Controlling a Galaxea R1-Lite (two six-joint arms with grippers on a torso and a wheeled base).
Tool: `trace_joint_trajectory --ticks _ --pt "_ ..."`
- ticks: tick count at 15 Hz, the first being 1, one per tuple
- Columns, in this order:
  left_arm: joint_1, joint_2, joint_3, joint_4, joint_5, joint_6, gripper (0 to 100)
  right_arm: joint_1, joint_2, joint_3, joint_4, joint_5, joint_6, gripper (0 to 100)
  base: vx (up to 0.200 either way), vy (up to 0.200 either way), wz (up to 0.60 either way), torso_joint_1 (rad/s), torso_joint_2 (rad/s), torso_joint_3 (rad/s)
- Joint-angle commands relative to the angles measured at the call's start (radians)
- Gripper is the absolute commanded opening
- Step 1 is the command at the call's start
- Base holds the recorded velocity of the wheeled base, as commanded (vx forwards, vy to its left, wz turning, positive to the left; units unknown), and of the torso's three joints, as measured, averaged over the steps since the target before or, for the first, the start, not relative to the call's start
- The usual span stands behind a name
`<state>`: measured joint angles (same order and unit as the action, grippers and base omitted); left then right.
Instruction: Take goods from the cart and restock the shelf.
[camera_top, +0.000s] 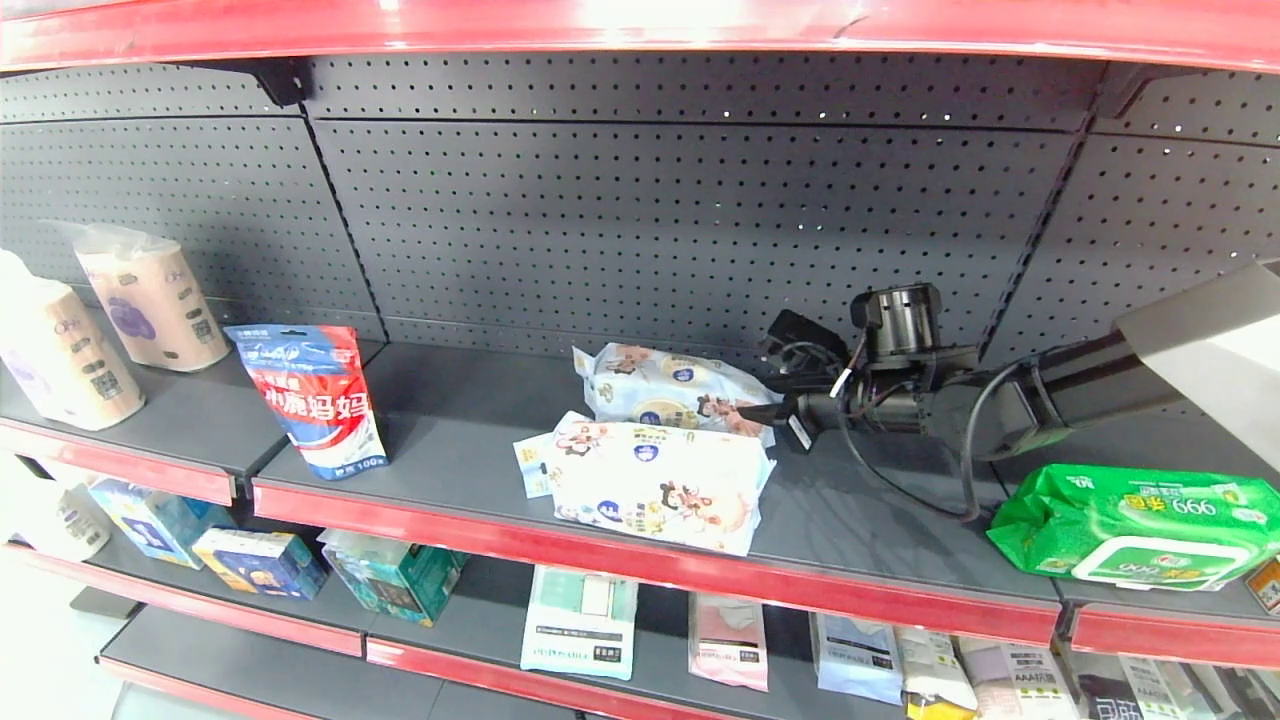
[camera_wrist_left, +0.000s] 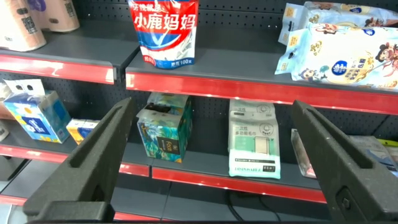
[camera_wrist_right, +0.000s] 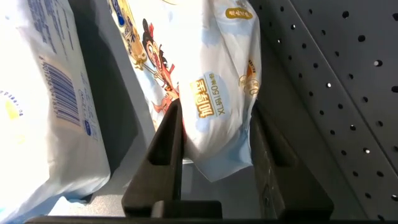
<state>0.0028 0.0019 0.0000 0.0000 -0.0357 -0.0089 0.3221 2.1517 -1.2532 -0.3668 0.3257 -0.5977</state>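
Two white wipes packs with cartoon print lie on the dark shelf board (camera_top: 470, 400). The rear pack (camera_top: 670, 385) is by the pegboard back wall, and the front pack (camera_top: 660, 480) is near the red edge. My right gripper (camera_top: 765, 412) reaches in from the right and is shut on the rear pack's end. In the right wrist view, the gripper (camera_wrist_right: 214, 155) has that pack (camera_wrist_right: 211, 81) pinched between both fingers, with the front pack (camera_wrist_right: 43, 93) beside it. My left gripper (camera_wrist_left: 214, 104) is open with nothing in it, hanging in front of the lower shelves.
A blue and red pouch (camera_top: 315, 395) stands at the shelf's left. A green wipes pack (camera_top: 1135, 525) lies at the right. Wrapped paper rolls (camera_top: 150, 295) stand on the neighbouring board. Boxes (camera_wrist_left: 163, 124) and flat packs (camera_wrist_left: 254, 137) fill the lower shelves. A red shelf overhangs above.
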Motion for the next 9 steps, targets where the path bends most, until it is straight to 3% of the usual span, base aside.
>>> trace_joint_trajectory --ticks 1,9 --pt "0.000 0.000 0.000 0.000 0.000 0.000 100 -0.006 -0.003 -0.005 -0.003 0.009 -0.005 0 0.000 0.000 0.00 0.000 0.00 0.000" --pt "0.000 0.000 0.000 0.000 0.000 0.000 100 -0.015 -0.004 0.003 -0.003 0.039 -0.028 0 0.000 0.000 0.00 0.000 0.00 0.000"
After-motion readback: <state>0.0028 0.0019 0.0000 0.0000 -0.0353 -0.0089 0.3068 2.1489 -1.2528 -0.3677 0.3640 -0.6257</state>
